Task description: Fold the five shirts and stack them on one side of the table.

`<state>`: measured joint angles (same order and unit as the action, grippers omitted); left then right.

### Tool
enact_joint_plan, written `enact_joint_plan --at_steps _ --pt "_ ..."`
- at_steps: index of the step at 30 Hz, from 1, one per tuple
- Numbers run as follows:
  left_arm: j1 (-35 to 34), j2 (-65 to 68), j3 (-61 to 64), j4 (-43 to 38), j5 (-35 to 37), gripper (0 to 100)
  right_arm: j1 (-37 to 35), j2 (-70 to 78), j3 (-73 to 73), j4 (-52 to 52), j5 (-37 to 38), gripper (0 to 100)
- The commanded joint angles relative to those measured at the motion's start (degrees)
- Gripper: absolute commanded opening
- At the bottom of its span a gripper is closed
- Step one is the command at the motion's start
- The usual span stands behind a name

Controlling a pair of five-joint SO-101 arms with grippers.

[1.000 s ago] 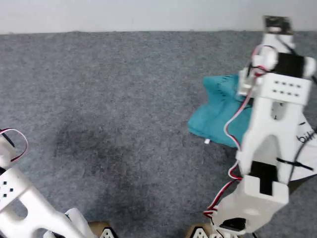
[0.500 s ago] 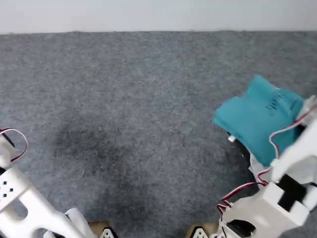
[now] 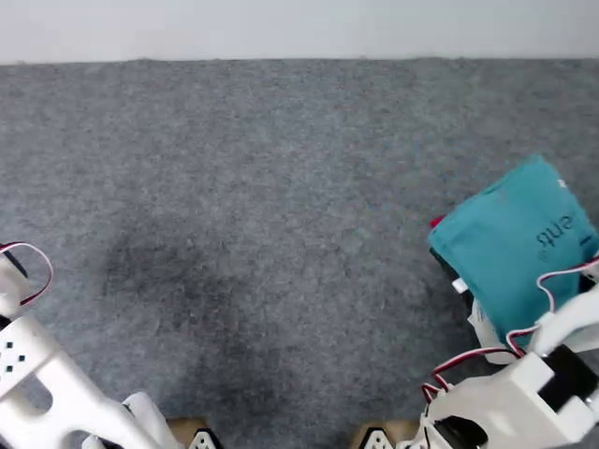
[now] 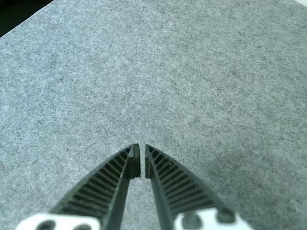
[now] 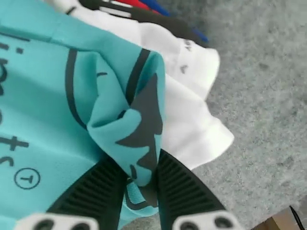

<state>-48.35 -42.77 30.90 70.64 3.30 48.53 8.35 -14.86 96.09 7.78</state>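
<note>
Two right fingers (image 5: 103,184) clamped on teal shirt (image 5: 43,96), left fingers (image 4: 122,172) closed, apparently empty, angled over grey mat (image 4: 201,72).

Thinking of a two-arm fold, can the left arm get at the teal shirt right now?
Doubtful. Bare table lies between them, but the teal shirt sits at the opposite edge, pinched in the right gripper.
</note>
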Motion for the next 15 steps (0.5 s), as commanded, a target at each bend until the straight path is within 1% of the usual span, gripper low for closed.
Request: enact_joint_plan --at_steps 1,5,7,11,15 --pt "0.44 -0.18 -0.13 -0.35 0.26 3 2.42 -3.3 -0.26 -0.66 0.44 0.9" --pt "0.97 -0.09 0.75 -0.35 0.26 3 2.68 -3.3 -0.26 -0.66 0.44 0.9" --pt "3.52 -0.18 2.07 -0.35 0.26 3 2.68 -3.3 -0.26 -0.66 0.44 1.8" --pt "10.11 -0.35 4.09 -0.35 0.18 3 2.77 -3.3 -0.26 -0.22 0.09 9.3" --pt "13.71 -0.26 6.11 -0.35 0.18 3 2.77 -3.74 -0.35 1.89 -0.09 17.3"
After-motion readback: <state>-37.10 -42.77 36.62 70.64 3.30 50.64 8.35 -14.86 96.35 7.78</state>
